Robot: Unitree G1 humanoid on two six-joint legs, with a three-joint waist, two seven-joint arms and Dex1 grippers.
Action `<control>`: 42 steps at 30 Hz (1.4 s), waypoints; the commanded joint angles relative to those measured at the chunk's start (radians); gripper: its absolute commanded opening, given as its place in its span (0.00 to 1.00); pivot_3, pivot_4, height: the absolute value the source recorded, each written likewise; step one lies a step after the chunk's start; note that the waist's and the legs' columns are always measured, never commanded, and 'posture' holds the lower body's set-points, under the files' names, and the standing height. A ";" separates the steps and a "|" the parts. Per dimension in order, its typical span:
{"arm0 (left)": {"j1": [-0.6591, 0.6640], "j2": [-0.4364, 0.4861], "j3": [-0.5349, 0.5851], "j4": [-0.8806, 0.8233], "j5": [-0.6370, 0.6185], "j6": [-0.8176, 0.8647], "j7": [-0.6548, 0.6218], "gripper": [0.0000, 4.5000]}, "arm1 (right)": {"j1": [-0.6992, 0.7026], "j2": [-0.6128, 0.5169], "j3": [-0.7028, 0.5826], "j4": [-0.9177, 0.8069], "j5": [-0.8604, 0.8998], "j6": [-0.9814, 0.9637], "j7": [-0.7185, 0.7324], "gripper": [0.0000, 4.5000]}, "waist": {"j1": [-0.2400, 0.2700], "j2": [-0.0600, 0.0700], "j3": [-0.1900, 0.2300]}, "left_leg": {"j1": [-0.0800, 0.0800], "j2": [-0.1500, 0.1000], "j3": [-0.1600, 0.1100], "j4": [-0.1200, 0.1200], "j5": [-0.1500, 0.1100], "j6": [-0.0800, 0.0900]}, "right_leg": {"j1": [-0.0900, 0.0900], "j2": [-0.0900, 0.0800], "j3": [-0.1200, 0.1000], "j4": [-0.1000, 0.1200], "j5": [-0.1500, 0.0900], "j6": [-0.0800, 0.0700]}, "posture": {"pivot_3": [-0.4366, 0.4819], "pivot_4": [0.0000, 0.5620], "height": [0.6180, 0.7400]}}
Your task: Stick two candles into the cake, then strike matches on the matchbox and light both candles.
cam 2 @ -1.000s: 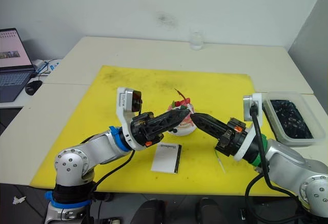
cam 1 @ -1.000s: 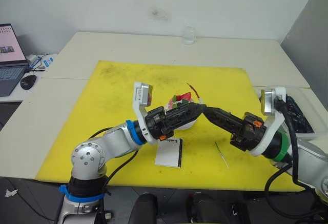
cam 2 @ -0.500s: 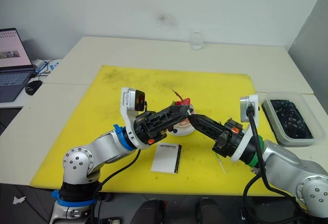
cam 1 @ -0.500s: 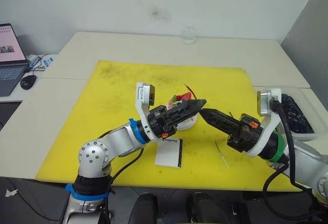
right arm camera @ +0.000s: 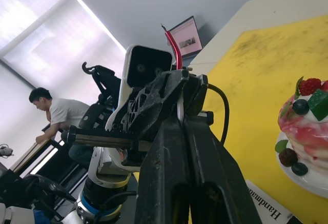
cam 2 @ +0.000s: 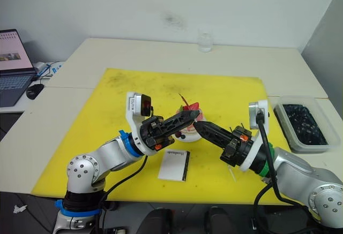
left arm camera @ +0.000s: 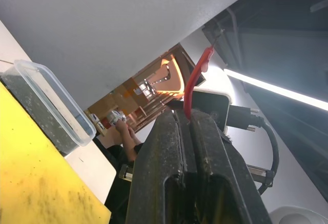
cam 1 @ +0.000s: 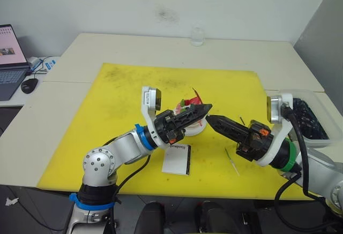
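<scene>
Approach is what we see first: the right gripper (cam 1: 209, 119) has edged a little left toward the cake (cam 1: 189, 117) since half a second ago, its tip still just under the left gripper's tip; the left gripper has barely shifted, jaws clenched on the red candle (cam 1: 195, 93), which rises tilted above the cake; the right jaws look pressed together, and we cannot tell whether they grasp anything. The cake sits on the yellow mat (cam 1: 118, 95), partly hidden behind both grippers; the matchbox (cam 1: 176, 159) lies flat on the mat just in front of the cake; the green candle (cam 1: 232, 160) lies right of the matchbox, under the right arm. Right of the mat, a clear tub (cam 2: 303, 124) of dark bits rests on the worktop (cam 1: 134, 46); a laptop (cam 1: 10, 57) stands far left.
</scene>
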 commanded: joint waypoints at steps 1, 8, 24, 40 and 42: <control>0.008 0.003 -0.016 -0.039 -0.009 0.008 -0.027 0.01 | 0.001 -0.002 -0.004 -0.022 -0.016 -0.027 0.000 0.00 | 0.000 0.000 0.000 | 0.000 0.000 0.000 0.000 0.000 0.000 | 0.000 0.000 0.000 0.000 0.000 0.000 | 0.48 0.27 1.00; -0.014 0.010 -0.003 -0.055 0.071 -0.018 -0.050 0.00 | 0.006 -0.033 -0.011 -0.028 -0.060 -0.010 0.031 0.13 | 0.000 0.000 0.000 | -0.001 0.000 0.000 0.000 0.000 0.000 | -0.001 0.000 0.000 0.000 0.000 0.000 | 0.48 0.27 1.00; -0.232 0.304 -0.006 0.152 0.846 -0.312 -0.520 0.00 | -0.245 -0.192 0.173 -0.023 -0.689 0.119 0.257 0.99 | 0.002 0.000 0.001 | -0.008 0.001 0.001 -0.002 0.000 0.000 | -0.008 0.004 -0.001 -0.004 -0.001 -0.002 | 0.48 0.27 1.00; -0.229 0.183 -0.039 0.369 1.122 -0.491 -0.674 0.00 | -0.247 -0.098 0.194 -0.038 -0.849 0.212 0.277 0.99 | 0.002 0.000 0.001 | -0.013 0.001 0.000 -0.001 0.000 0.000 | -0.011 0.000 -0.002 -0.003 -0.001 0.000 | 0.48 0.27 1.00; -0.233 0.169 -0.038 0.380 1.134 -0.498 -0.679 0.00 | -0.242 -0.091 0.190 -0.043 -0.854 0.219 0.278 0.99 | 0.002 0.000 0.001 | -0.013 0.001 0.000 -0.001 0.000 0.000 | -0.011 0.000 -0.002 -0.003 -0.001 0.001 | 0.48 0.27 1.00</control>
